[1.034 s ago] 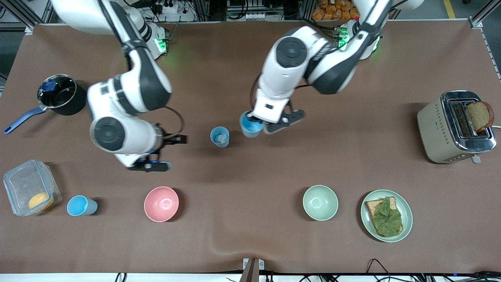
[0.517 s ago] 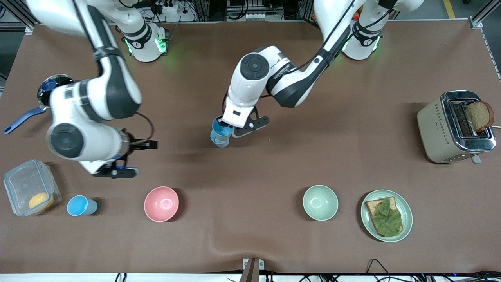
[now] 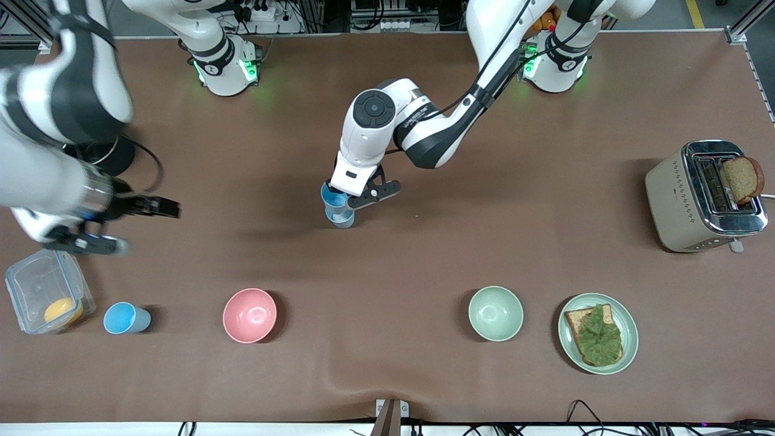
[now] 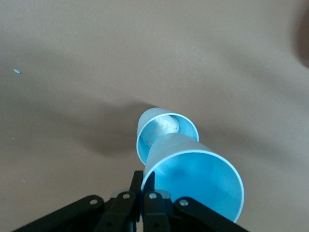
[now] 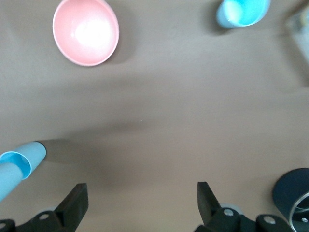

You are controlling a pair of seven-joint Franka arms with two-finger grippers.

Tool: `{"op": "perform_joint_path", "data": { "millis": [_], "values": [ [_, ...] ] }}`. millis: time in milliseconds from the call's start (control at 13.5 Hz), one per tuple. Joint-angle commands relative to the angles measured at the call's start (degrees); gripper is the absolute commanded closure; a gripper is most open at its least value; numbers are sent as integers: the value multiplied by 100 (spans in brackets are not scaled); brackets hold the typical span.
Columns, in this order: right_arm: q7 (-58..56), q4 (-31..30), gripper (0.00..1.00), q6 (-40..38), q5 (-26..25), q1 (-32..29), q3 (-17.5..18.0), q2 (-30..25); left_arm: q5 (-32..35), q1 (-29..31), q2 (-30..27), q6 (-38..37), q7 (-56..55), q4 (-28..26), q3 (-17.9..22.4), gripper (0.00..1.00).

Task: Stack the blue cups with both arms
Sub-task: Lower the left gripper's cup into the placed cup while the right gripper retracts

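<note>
The blue cups are looking like thin, light plastic tumblers: stiff enough to pinch, smooth enough to slip, and easy to tip. I am guessing the rim wall is the sensible place to take hold, one finger inside and one outside.

The left gripper (image 3: 345,203) is doing just that, pinching the rim of the held cup (image 3: 332,196) over the paler cup (image 3: 342,218) standing mid-table. In the left wrist view, the held cup (image 4: 193,179) is entering the mouth of the paler cup (image 4: 161,133), tilted and not fully seated, and the fingers (image 4: 145,186) are closing narrowly on the cup's wall; the front view is showing the two cups together just below the gripper.

The front view is showing the third cup (image 3: 125,318) standing near the front camera, between the clear container (image 3: 36,284) and the pink bowl (image 3: 249,315). The right gripper (image 3: 115,227) is hanging wide and empty over the right arm's end of the table, and its wrist view is confirming the gap between its fingers (image 5: 75,203).
</note>
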Motion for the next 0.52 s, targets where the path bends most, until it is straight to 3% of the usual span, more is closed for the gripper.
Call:
{"op": "perform_joint_path", "data": {
  "millis": [0, 74, 295, 369, 443],
  "values": [
    [-49, -500, 0, 90, -107, -398, 82, -739, 122, -63, 147, 24, -49, 179, 82, 100],
    [-49, -500, 0, 90, -151, -451, 21, -914, 148, -63, 147, 24, -49, 162, 82, 100],
    [-302, -404, 0, -209, -160, -426, -172, -1074, 534, -45, 156, 24, 48, 135, 73, 57],
    [-748, -404, 0, -209, -160, -443, -208, -1109, 579, -28, 129, 24, 48, 118, 73, 14],
    [-944, -404, 0, -209, -160, -460, -208, -1109, 692, -19, 42, -46, 48, 91, 73, 0]
  ]
}}
